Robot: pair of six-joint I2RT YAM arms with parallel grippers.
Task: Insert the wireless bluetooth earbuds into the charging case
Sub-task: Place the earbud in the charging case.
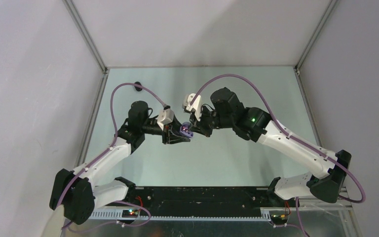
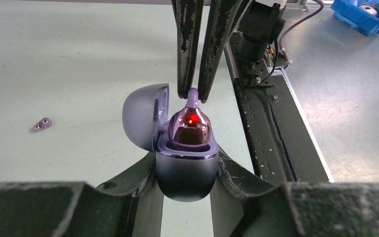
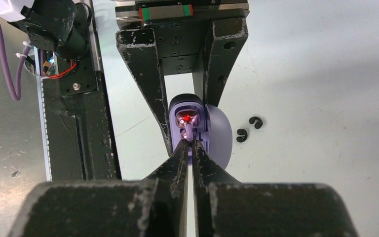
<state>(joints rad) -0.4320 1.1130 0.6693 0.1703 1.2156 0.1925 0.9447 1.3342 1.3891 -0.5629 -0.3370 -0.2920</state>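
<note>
My left gripper [image 2: 186, 170] is shut on the lavender charging case [image 2: 186, 175] and holds it upright with its lid [image 2: 140, 116] open to the left. A glossy pale purple earbud [image 2: 190, 126] with a red light sits in the case's well. My right gripper [image 2: 193, 95] is shut on its thin stem from above. In the right wrist view the right gripper [image 3: 191, 143] pinches the stem [image 3: 189, 131] over the case [image 3: 180, 109], which sits between the left fingers [image 3: 150, 84]. In the top view both grippers meet at the case [image 1: 185, 131] at mid-table.
Another pale purple earbud lies on the table left of the case. Two tiny black C-shaped pieces [image 3: 246, 129] lie beside the lid. A black base rail [image 2: 266, 123] runs along the near edge. A blue bin [image 2: 365, 15] stands beyond it. A small black object [image 1: 138, 86] lies at the far left.
</note>
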